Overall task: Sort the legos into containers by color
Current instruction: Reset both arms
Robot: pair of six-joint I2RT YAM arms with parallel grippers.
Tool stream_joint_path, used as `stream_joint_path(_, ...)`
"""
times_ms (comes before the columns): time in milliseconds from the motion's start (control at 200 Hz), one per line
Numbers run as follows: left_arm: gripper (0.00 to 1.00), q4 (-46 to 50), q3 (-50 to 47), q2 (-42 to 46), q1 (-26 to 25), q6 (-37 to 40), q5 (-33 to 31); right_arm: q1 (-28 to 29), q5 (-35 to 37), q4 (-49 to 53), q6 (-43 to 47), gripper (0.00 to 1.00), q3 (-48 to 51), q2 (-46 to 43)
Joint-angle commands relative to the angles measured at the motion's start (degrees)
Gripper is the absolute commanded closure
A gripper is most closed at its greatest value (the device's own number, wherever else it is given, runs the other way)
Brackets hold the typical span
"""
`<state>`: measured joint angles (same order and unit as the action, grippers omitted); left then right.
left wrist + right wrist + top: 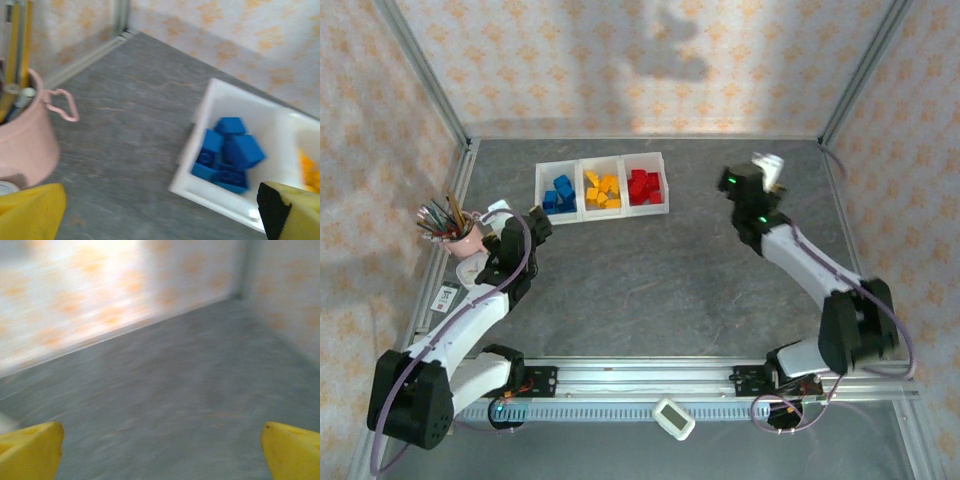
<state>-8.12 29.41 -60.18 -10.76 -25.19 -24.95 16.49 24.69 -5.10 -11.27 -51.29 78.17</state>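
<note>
Three white translucent bins joined in one row form the containers (602, 158). They stand on the far part of the grey table (650, 290), left of centre.

Hidden, cut off or unclear:
- Brick counts: from the top camera each heap is too small and too tumbled to count.
- Left wrist view: the middle bin is cut by the right edge, leaving a sliver of yellow-orange. The pink cup (22, 145) is cut by the left edge, and its pencils (15, 40) by the top edge.
- Left fingertips (292, 212): yellow with a black inner face, cut by the lower corners.
- Right wrist view: smeared with blur, showing bare table and patterned wall. The right fingertips (30, 450) are cut by the lower corners.

Bins and contents:
- Left bin: blue legos (560, 193). Seen close from the left wrist they are several bricks lying at odd angles, studs showing on some.
- Middle bin: yellow-orange legos (603, 190), heaped.
- Right bin: red legos (645, 186), heaped.

Claws:
- Left gripper (535, 222): between the pink cup and the tray's left end, near the blue bin. The jaws are spread wide with nothing between them.
- Right gripper (767, 165): well to the right of the tray, over bare table. The jaws are wide apart and hold nothing.
</note>
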Motion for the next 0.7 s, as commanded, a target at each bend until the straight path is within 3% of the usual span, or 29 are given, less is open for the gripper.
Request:
stream_joint_path(0,0.01,-14.95,-2.84,-4.48,2.41,11.49,-5.61,-7.04,6.83,-15.83,4.21,0.00,14.13,-2.87)
stream_joint_path(70,0.01,-19.39,-4.01,-8.44,3.78,14.17,-6.16,-12.45,6.55,-24.54,4.96,0.00,20.85,-2.49)
stream_joint_path(115,0.01,-23.57,-5.45,-10.21,4.48,15.45,-5.38,-15.09,1.42,-28.28,5.45,0.00,23.47,-1.79)
stream_joint_path(300,0.01,-57.17,-16.52,-18.24,7.49,20.83,6.31,-16.33,-17.26,-46.52,9.25,0.00,29.98,4.81)
stream_joint_path(365,0.00,-54.06,-14.18,-19.17,7.66,21.79,7.71,-16.37,-22.60,-47.77,10.27,0.00,29.19,6.02)
stream_joint_path(465,0.00,-62.02,-16.24,-22.75,8.61,23.34,12.61,-16.32,-29.43,-54.57,13.23,0.00,32.46,7.51)
stream_joint_path(596,0.00,-71.41,-18.47,-28.36,8.66,25.18,16.66,-16.22,-29.50,-73.05,13.24,0.00,41.61,9.12)
stream_joint_path(666,0.00,-67.00,-17.15,-27.48,8.98,23.80,15.27,-16.00,-27.78,-61.67,13.01,0.00,36.58,8.71)
stream_joint_path(696,0.00,-66.63,-17.01,-27.42,9.68,23.26,16.30,-15.95,-27.69,-65.19,12.96,0.00,38.07,8.73)
